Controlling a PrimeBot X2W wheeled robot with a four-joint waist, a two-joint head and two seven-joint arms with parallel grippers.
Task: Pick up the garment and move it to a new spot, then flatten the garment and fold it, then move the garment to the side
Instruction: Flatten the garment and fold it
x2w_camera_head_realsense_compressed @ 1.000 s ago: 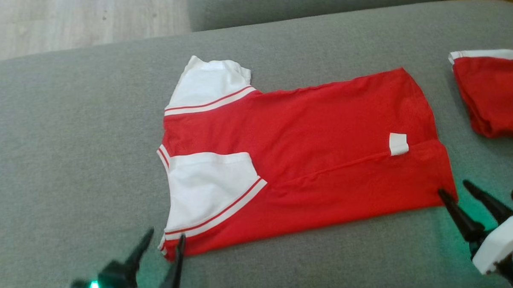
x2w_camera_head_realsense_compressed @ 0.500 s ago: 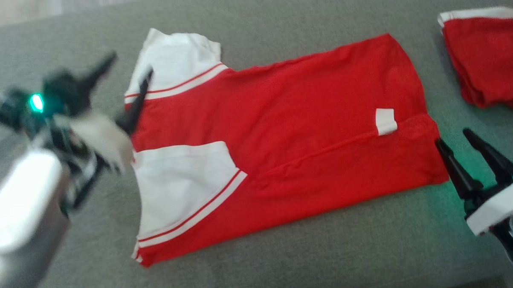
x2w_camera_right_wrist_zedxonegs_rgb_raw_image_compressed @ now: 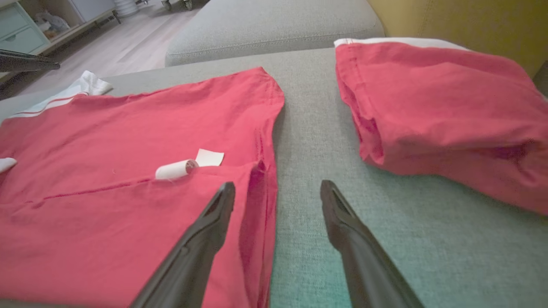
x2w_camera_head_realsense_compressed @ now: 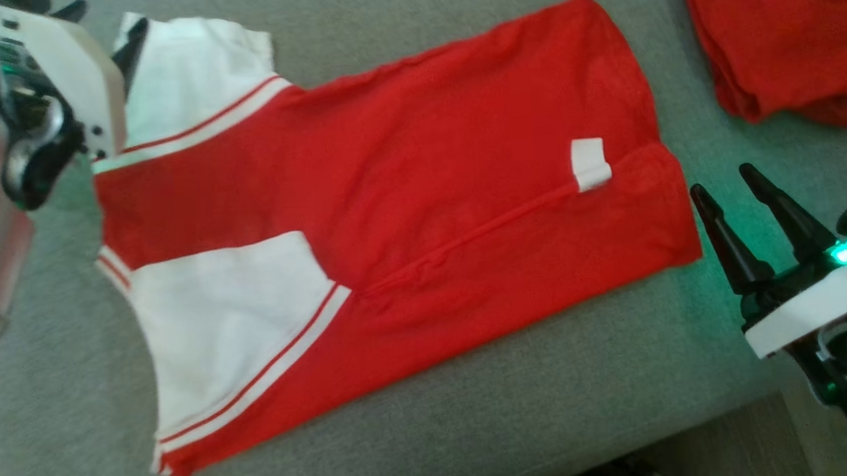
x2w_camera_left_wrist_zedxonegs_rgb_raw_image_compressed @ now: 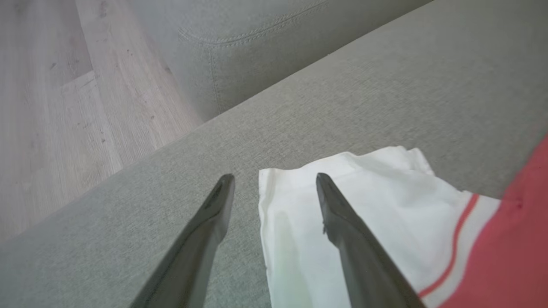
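**Partner:** Where's the shirt sitting?

**Me:** The red knit jersey with white sleeves lies spread flat across the middle of the grey woven sofa cushion. Its neck end is toward the cushion's left edge and its hem toward the right. The near long side is already turned in, and a small white label sits at that fold.

**Partner:** And your fingers?

**Me:** Both pairs are spread wide and hold nothing. My left gripper straddles the outer edge of the far white sleeve, one finger over cloth and one over bare cushion. I can't tell whether it touches. My right gripper hovers just beside the hem, toward the cushion's near right corner.

**Partner:** So what's the step?

**Me:** I judge it to be folding the far side in to meet the near one. I'd pinch the sleeve deep enough to catch the cloth. I'd also take the far hem corner with my right, then lift both ends together so the crease runs straight.

**Partner:** Any risks?

**Me:** Soft knit sags between two grips, so I'd keep it low and taut. I'd also steer clear of the other folded red garment at the cushion's far right corner.
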